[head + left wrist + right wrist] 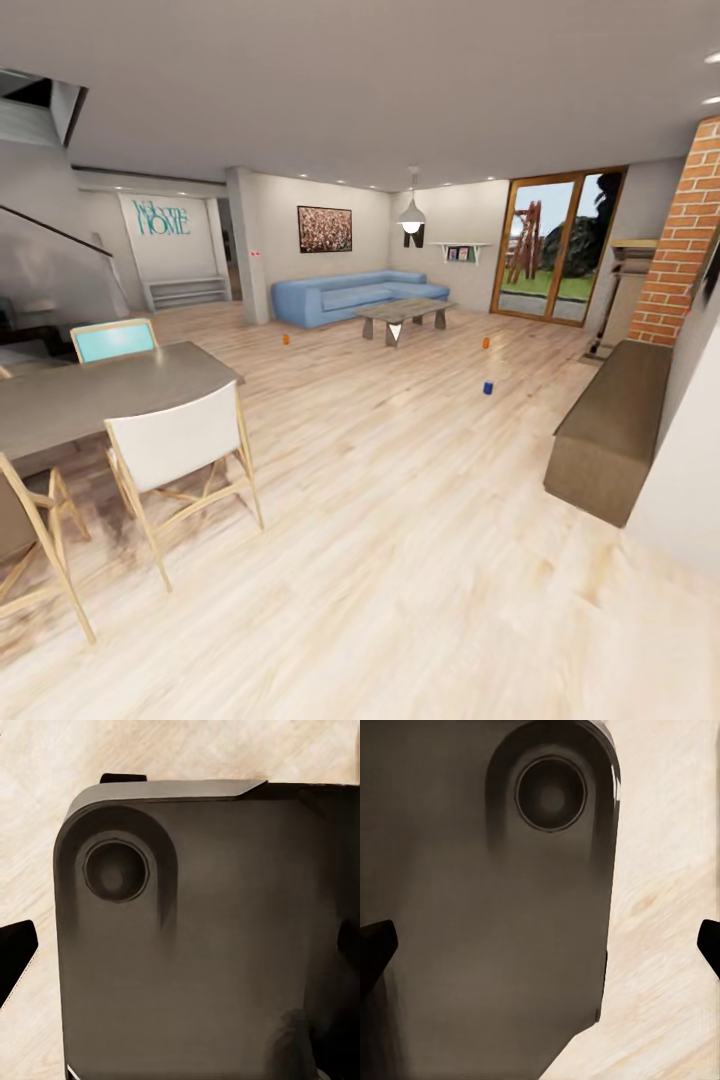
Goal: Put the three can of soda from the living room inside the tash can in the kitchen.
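Nearest you: white chair (pixel 180 445) and grey dining table (pixel 95 395) sit close on your left, bare wood floor (pixel 400 560) ahead.
Cans: two orange soda cans stand on the floor far off, one (pixel 286 339) left of the coffee table (pixel 403 315), one (pixel 486 343) right of it; a blue can (pixel 488 387) sits nearer. No third orange one spotted.
Sofa: blue sofa (pixel 355 295) behind the table, so that's your living room.
Jaws: left gripper (pixel 180 952) and right gripper (pixel 540 945) both spread wide, holding nothing, over the robot's dark base (pixel 472 907).
Progress: judging by this, nothing collected yet; you've all the fetching and binning left.
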You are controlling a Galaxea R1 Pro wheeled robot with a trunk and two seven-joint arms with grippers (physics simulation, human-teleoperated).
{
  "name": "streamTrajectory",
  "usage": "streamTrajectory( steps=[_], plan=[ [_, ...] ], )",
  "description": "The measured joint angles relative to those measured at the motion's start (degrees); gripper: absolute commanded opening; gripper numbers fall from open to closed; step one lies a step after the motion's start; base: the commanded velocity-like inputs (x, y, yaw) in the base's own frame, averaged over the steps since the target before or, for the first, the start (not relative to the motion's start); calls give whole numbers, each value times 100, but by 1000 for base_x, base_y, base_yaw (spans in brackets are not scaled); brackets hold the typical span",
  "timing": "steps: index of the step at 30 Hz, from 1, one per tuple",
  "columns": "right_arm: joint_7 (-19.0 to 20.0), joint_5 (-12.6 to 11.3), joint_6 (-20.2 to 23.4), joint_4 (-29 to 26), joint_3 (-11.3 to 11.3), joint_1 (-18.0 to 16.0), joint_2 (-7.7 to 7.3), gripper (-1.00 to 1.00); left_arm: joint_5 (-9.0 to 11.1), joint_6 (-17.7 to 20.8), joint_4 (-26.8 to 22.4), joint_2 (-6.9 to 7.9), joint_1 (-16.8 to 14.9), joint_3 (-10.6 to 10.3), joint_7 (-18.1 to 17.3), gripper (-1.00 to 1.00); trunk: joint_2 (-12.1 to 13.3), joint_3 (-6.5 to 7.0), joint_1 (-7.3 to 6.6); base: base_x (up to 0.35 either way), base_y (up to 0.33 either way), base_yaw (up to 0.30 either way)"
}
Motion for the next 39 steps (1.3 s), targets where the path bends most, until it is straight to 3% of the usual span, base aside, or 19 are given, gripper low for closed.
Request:
streamTrajectory(
  steps=[39],
  plan=[
    [-9,0,-17,-1,-8,0,2,100,0,-3,-9,4,-1,0,0,100,0,0,0,321,-156,0]
  ],
)
